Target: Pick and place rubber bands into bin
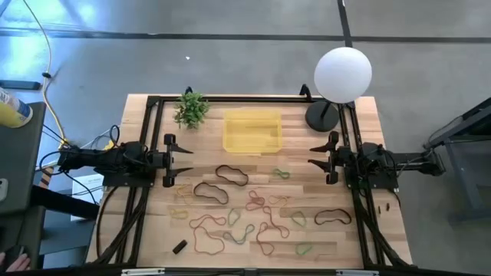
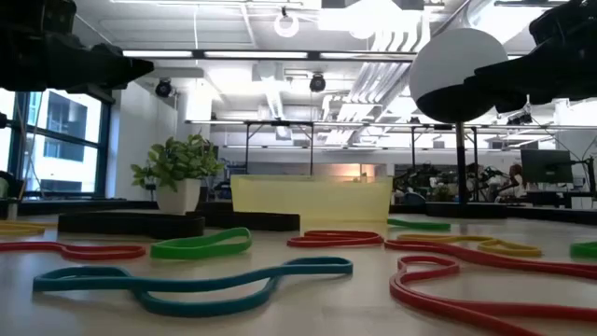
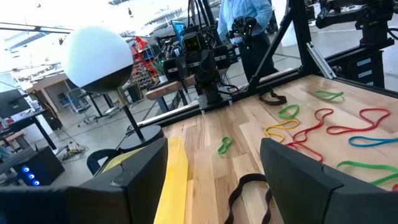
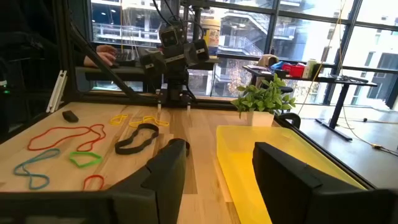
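Robotics lab in an open, industrial-style workspace. Wooden tabletop (image 1: 153, 222) fitted with a black metal frame (image 1: 230, 99), on a grey concrete floor (image 1: 230, 61). Exposed ducts and pipes on the ceiling (image 2: 373, 47), strip lighting. Large windows (image 4: 261, 37) look onto neighbouring buildings. Background: monitors (image 2: 546, 166), desks, equipment stands, cabling. A person in a blue shirt (image 3: 245, 18) stands among the gear.

Mixed-colour rubber bands (image 1: 253, 203) lie scattered near empty yellow bin (image 1: 252, 131) (translucent, upright).
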